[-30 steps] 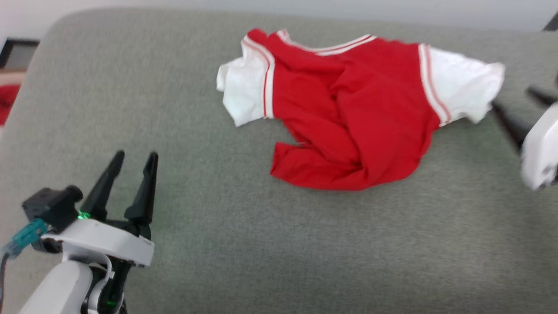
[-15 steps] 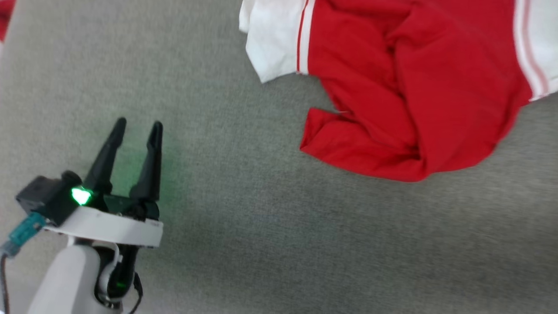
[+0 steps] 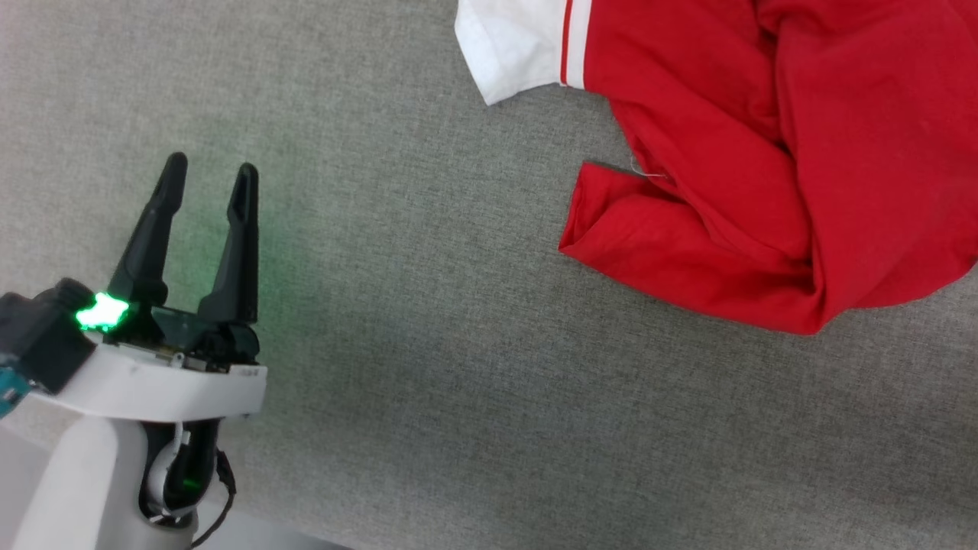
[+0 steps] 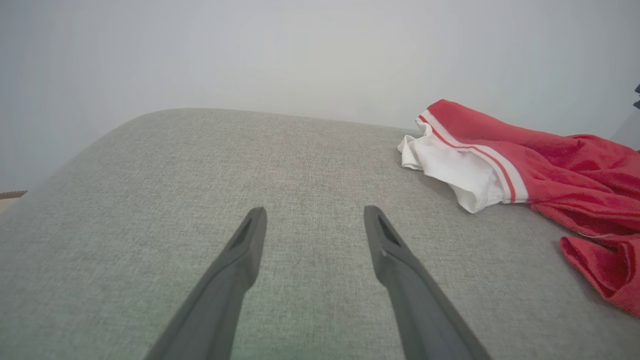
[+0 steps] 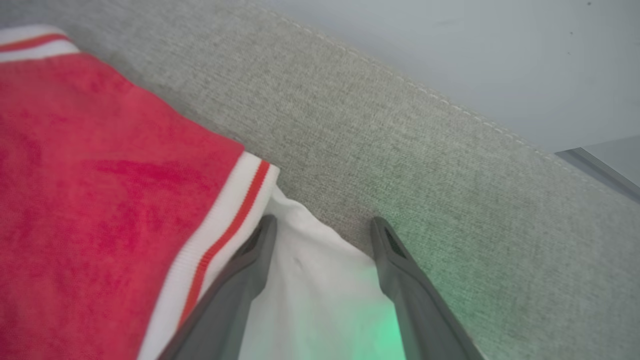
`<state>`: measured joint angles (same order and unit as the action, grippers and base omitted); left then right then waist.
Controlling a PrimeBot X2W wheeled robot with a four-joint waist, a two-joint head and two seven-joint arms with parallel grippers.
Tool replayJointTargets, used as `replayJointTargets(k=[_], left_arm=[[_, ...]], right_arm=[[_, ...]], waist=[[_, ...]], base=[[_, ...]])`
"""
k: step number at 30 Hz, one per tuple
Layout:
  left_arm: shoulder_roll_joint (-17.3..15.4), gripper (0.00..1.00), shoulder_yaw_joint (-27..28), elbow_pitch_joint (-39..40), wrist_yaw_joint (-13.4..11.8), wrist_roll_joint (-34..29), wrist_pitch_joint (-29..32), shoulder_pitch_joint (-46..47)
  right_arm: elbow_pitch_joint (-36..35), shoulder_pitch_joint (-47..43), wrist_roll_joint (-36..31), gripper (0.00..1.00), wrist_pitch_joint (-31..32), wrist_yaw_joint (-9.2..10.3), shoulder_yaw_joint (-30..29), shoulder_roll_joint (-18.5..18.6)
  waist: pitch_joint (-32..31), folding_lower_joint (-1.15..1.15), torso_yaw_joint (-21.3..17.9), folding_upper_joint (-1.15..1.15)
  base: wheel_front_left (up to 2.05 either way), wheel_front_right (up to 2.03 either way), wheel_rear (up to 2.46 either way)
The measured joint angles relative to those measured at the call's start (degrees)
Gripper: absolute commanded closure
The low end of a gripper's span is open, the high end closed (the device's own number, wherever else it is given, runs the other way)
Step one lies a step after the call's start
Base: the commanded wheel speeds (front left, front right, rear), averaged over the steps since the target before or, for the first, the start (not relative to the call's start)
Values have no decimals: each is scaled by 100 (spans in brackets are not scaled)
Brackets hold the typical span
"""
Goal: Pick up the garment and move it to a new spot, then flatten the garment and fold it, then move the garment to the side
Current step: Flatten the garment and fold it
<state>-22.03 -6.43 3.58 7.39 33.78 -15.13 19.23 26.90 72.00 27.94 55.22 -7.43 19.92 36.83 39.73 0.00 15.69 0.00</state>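
The garment, red with white sleeves and striped trim, lies crumpled at the upper right of the grey surface. In the left wrist view the garment sits to the right of the fingers. My left gripper stands open at the lower left, well apart from the cloth, with nothing between its fingers; the same gap shows as the left gripper over bare grey fabric. My right gripper is open, its fingers spread over the white sleeve of the garment, near the surface's edge.
Grey upholstered fabric spreads around the garment, with free room between it and my left gripper. The right wrist view shows the surface's stitched edge just beyond the sleeve. A pale wall stands behind the surface.
The head camera has tilted down and drawn nearer, so the garment now shows at the upper right. The right gripper has left the head view.
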Motion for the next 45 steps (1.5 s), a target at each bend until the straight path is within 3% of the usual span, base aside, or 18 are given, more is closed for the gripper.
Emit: replayJointTargets(k=[2, 7, 12, 17, 20, 24, 33, 39, 45], left_arm=[[-18, 0, 9, 75, 0, -1, 0, -40], [-307, 0, -153, 241, 0, 38, 0, 43], [-1262, 0, -600, 446, 0, 59, 0, 918], [-2310, 0, -1749, 230, 12, 661, 244, 2492], [-2593, 0, -2672, -123, 12, 1207, 746, 3620], [-2624, 0, -3929, -678, 12, 1783, 1526, 5087], [-2067, 0, -6277, -1972, 13, 2934, 2716, 7441], [-1961, 0, -6642, -2477, 13, 3726, 3632, 7919], [-2024, 0, -6639, -2507, 13, 3969, 4482, 8023]], right_arm=[[27, -1, 27, 100, -3, 1, 36, 2], [38, -39, 153, 100, -26, -4, 135, -93], [56, -27, 178, 100, -162, -4, 190, -179], [59, 69, 176, 100, -187, -3, 303, -280], [60, 184, 185, 100, -182, -4, 365, -348], [67, 385, 208, 100, -176, -4, 452, -410], [65, 746, 269, 100, -211, -9, 564, -572], [46, 917, 327, 100, -319, -10, 693, -692], [66, 1071, 393, 100, -444, -11, 838, -735]], waist=[[-20, 0, -14, 0], [-65, 0, -80, 0], [-69, 0, -189, 0], [-21, 0, -296, 0], [52, 0, -361, 0], [177, 0, -441, 0], [466, 0, -614, 0], [631, 0, -802, 0], [773, 0, -960, 0]], base=[[0, 0, 0], [0, 0, 0], [0, 0, 0], [0, 0, 0], [0, 0, 0], [0, 0, 0], [0, 0, 0], [0, 0, 0], [0, 0, 0]])
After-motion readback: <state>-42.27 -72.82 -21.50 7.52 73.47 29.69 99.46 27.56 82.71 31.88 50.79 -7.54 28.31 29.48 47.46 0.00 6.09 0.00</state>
